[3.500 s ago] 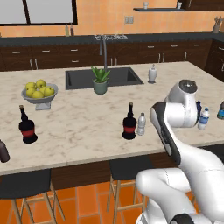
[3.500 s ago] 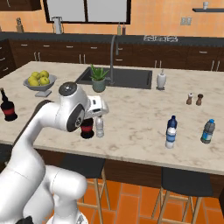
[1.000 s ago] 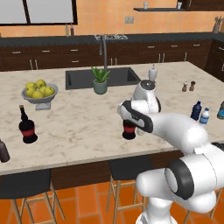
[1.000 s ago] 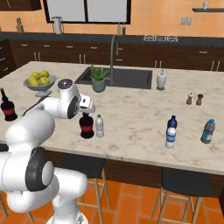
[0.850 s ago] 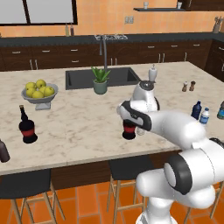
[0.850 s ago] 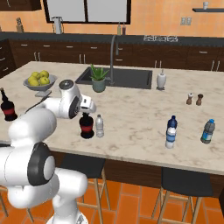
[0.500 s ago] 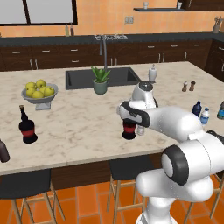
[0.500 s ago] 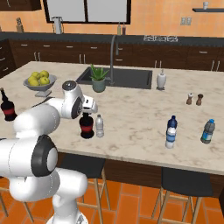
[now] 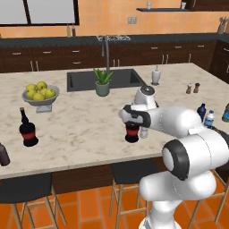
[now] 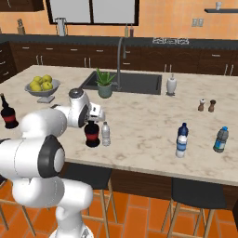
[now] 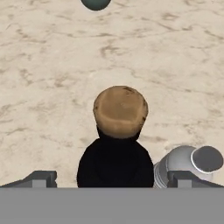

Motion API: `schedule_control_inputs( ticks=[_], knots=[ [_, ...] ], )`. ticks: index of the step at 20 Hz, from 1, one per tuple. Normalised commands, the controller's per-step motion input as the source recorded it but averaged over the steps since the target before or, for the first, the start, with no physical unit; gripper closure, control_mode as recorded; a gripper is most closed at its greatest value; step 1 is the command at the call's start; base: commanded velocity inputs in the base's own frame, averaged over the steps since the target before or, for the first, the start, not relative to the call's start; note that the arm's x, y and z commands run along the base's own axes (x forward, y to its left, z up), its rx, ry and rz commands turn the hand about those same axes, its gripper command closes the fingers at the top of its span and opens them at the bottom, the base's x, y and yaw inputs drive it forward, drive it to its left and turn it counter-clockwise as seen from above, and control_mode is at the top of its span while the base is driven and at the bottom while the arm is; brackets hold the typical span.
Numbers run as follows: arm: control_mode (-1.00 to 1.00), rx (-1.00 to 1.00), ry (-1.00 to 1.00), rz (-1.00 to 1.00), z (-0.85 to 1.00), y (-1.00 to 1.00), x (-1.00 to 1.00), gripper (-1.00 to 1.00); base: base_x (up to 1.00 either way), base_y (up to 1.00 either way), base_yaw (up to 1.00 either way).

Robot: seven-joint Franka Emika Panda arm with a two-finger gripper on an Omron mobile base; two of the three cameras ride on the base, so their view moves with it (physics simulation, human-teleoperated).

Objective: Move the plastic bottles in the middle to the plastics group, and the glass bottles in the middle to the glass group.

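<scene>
The middle glass bottle (image 9: 132, 134), black and round-bellied with a red band, stands near the counter's front edge. From above I see its cork top (image 11: 120, 111). My open gripper (image 9: 132, 124) (image 10: 93, 122) (image 11: 113, 179) hangs over its neck, one fingertip (image 11: 39, 179) on each side, nothing gripped. The plain plastic bottle (image 9: 143, 132) (image 10: 106, 134) (image 11: 192, 162) stands right beside it. The glass group is its twin (image 9: 28, 130) (image 10: 8, 116) and a brown bottle (image 9: 3, 154) at left. At right the blue-label bottle (image 9: 209, 119) stands with the plastics group: a dark-blue bottle (image 9: 201, 110) and a teal bottle (image 9: 226, 112) (image 10: 221, 139).
A bowl of yellow fruit (image 9: 40, 95) stands at the left back. A potted plant (image 9: 102, 83) and a sink (image 9: 85, 80) with a faucet lie behind the middle. A soap dispenser (image 9: 155, 76) and two shakers (image 9: 192, 87) stand at the right back. Stools sit under the front edge.
The arm swung from the bottles at right to the middle black bottle. In the last second the hand sank a little over its neck. The jaws stayed open.
</scene>
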Motion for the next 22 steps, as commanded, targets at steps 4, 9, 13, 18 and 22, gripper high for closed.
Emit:
schedule_control_inputs(
  ticks=[4,9,13,18,22],
  knots=[
    [-1.0,0.0,0.0,0.0,-0.03,0.0,0.16,-1.0,0.0,0.0,0.0],
    [-1.0,0.0,-0.02,0.0,0.0,0.0,0.04,-1.0,0.0,0.0,0.0],
    [-1.0,0.0,-0.04,0.0,-0.1,0.0,0.11,-1.0,0.0,0.0,0.0],
    [-1.0,0.0,-0.03,0.0,-0.01,0.0,0.06,-1.0,0.0,0.0,0.0],
    [-1.0,0.0,-0.03,0.0,0.0,0.0,0.02,-1.0,0.0,0.0,0.0]
  ],
)
